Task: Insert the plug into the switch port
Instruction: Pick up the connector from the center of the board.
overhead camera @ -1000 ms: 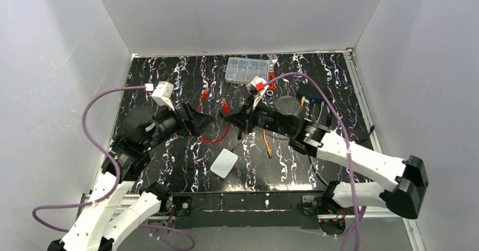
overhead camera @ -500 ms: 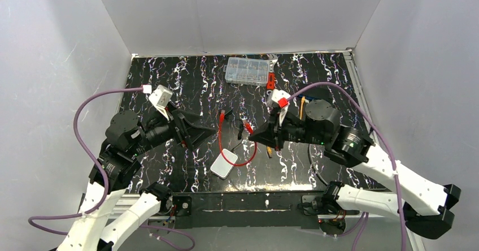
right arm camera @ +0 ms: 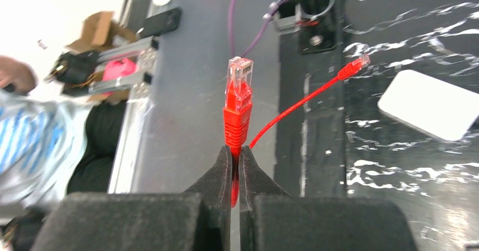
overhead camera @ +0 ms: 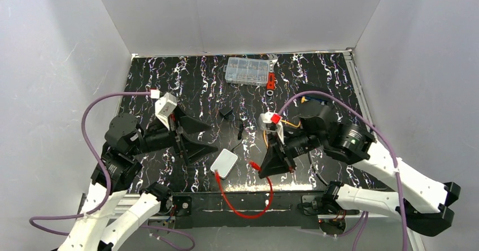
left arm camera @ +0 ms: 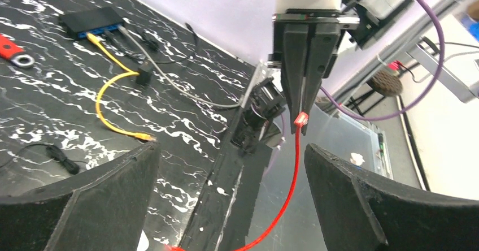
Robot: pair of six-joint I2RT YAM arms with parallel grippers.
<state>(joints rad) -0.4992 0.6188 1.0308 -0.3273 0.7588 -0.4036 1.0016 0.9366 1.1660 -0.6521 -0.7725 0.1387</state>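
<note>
The plug [left arm camera: 145, 135] lies loose on the marbled black table at the end of its thin yellow cable [left arm camera: 107, 84] [overhead camera: 265, 139]. That cable runs back to the flat black switch [left arm camera: 93, 21], whose blue-edged port face is too small to make out one port. My left gripper [overhead camera: 213, 138] [left arm camera: 230, 149] stands wide open with nothing between its fingers. The right gripper [overhead camera: 261, 171] [right arm camera: 236, 149] is shut on the red cable's connector [right arm camera: 239, 90] [left arm camera: 301, 120], held over the table's near edge, well short of the switch.
The red cable [overhead camera: 243, 213] loops over the front rail, its free end [right arm camera: 356, 64] beside the white-grey box [overhead camera: 225, 163] [right arm camera: 432, 104]. A clear parts case [overhead camera: 247, 71] and a red tool [overhead camera: 271, 81] lie at the back. Small black pieces [overhead camera: 226, 112] lie mid-table.
The right gripper swung from mid-table toward the near edge, dragging the red cable with it. The left jaws spread a little wider and the left arm pulled back slightly.
</note>
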